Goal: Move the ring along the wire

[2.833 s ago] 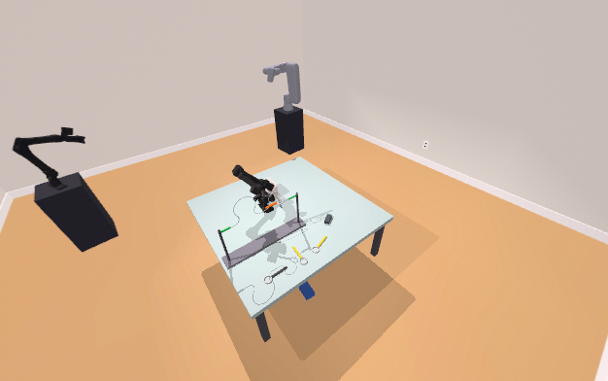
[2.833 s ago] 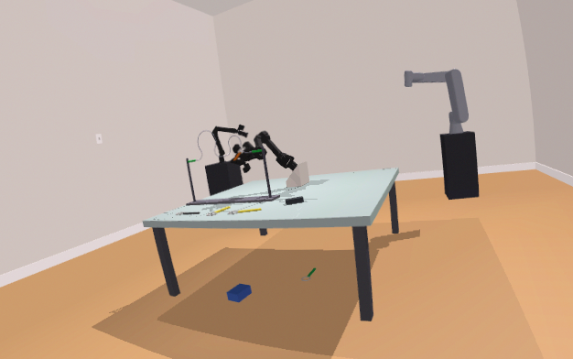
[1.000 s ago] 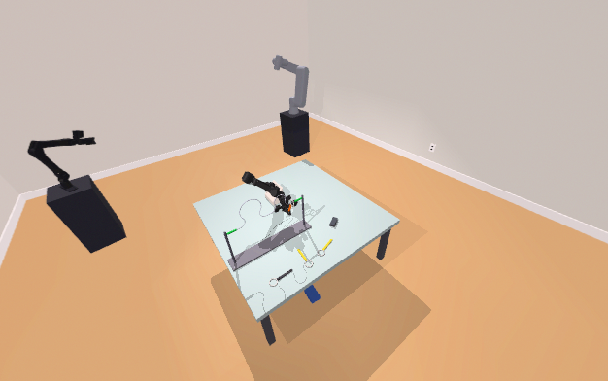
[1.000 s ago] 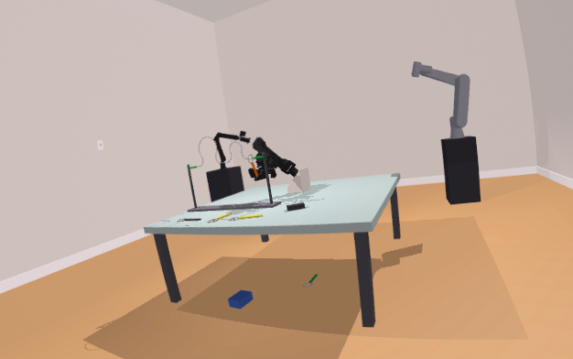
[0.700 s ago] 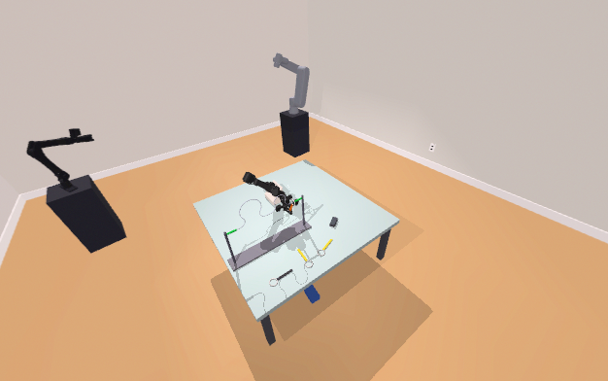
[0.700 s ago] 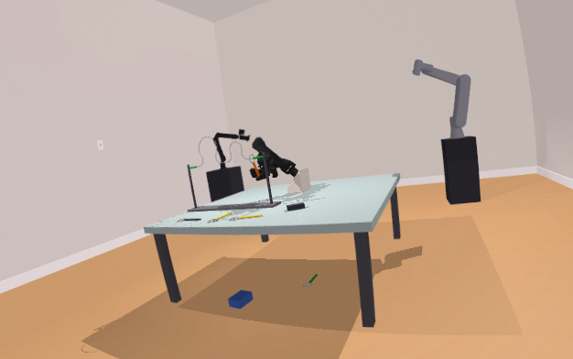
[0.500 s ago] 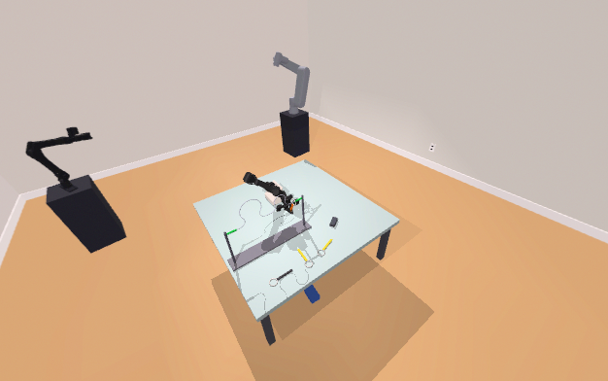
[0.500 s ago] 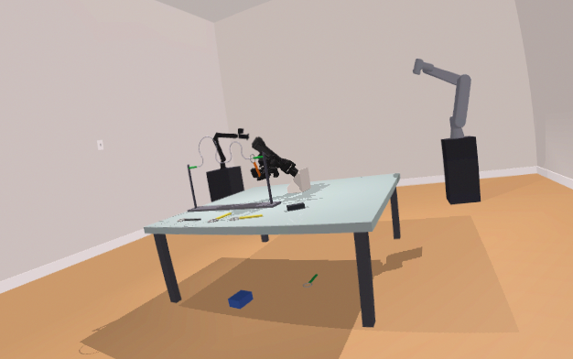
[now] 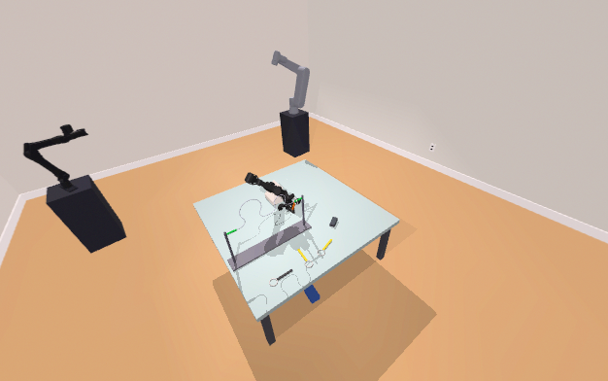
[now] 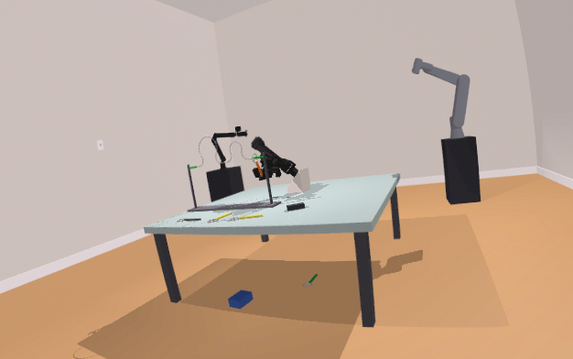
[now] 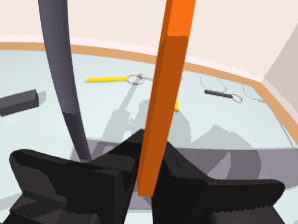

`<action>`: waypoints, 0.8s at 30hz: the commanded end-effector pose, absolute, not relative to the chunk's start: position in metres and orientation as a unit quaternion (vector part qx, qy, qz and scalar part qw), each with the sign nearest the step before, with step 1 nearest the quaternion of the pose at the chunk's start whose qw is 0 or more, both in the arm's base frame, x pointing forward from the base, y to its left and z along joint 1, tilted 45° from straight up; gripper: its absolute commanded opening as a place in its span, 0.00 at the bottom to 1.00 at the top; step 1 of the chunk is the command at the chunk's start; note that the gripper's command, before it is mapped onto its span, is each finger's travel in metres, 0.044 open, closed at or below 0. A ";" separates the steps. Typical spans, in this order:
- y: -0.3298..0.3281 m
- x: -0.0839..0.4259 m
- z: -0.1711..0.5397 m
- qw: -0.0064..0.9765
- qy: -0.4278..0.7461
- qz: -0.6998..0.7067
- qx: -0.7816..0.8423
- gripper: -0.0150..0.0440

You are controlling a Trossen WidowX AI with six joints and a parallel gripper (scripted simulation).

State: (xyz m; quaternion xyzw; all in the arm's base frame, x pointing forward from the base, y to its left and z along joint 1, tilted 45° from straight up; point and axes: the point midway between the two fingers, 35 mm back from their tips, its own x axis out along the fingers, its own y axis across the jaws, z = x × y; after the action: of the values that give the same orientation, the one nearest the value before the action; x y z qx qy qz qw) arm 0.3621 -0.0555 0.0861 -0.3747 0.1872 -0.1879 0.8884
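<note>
While end effector (image 9: 292,207) (image 10: 259,173) (image 11: 148,135) grips orange handle (image 9: 293,207) (image 10: 259,168) (image 11: 167,100), blue box (image 9: 312,294) (image 10: 240,299) sits on floor (image 9: 146,311) (image 10: 517,256).

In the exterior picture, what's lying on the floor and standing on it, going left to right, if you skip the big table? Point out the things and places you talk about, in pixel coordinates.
Black stand (image 10: 224,184), blue block (image 10: 240,299), green-handled ring (image 10: 313,278), black stand with the grey arm (image 10: 461,170).

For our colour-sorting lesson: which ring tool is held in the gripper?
The one with the orange handle; the yellow-handled ones lie on the table.
</note>
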 end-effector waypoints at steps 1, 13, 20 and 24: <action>-0.053 0.362 0.084 0.889 0.187 -0.190 -0.372 0.00; -0.053 0.362 0.076 0.889 0.186 -0.190 -0.372 0.00; -0.060 0.361 0.068 0.889 0.186 -0.190 -0.372 0.00; -0.061 0.361 0.067 0.889 0.186 -0.190 -0.372 0.00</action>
State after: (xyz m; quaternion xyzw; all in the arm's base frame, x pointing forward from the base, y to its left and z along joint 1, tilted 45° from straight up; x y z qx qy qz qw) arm 0.3610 -0.0608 0.0682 -0.3697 0.1871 -0.1927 0.8895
